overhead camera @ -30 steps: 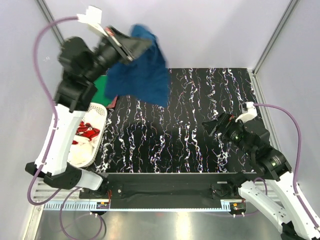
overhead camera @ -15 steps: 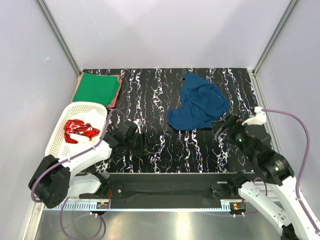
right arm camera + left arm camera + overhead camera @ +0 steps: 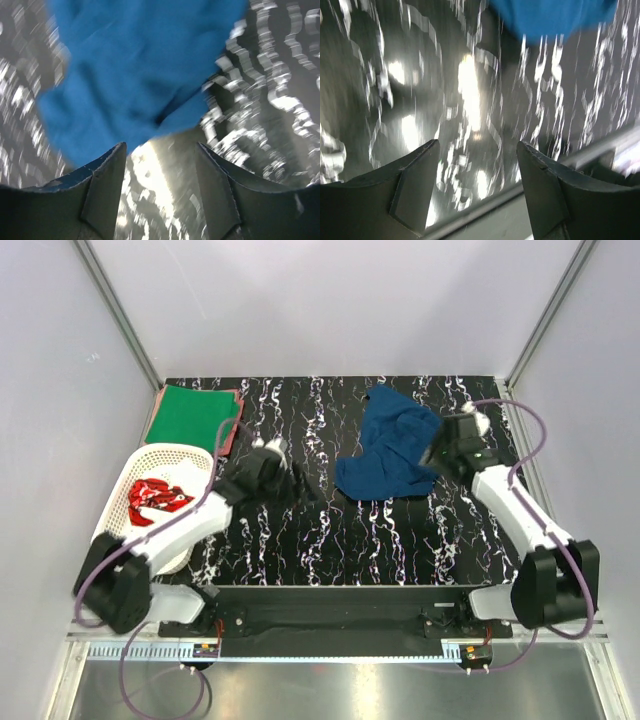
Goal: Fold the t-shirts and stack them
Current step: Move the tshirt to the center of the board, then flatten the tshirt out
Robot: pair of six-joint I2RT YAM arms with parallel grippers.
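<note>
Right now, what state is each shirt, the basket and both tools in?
blue t-shirt: crumpled, unfolded on the table.
green t-shirt: folded flat, far left corner.
pink t-shirt: under the green one, edge showing.
red t-shirt: bunched in the basket.
basket: upright.
left tool: open, empty.
right tool: open, empty, above the blue t-shirt's edge.

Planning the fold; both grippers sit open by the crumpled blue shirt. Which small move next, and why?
Probably lower the right gripper onto the blue t-shirt and close: it hangs open right over the crumpled cloth, while the left gripper faces bare table.
</note>
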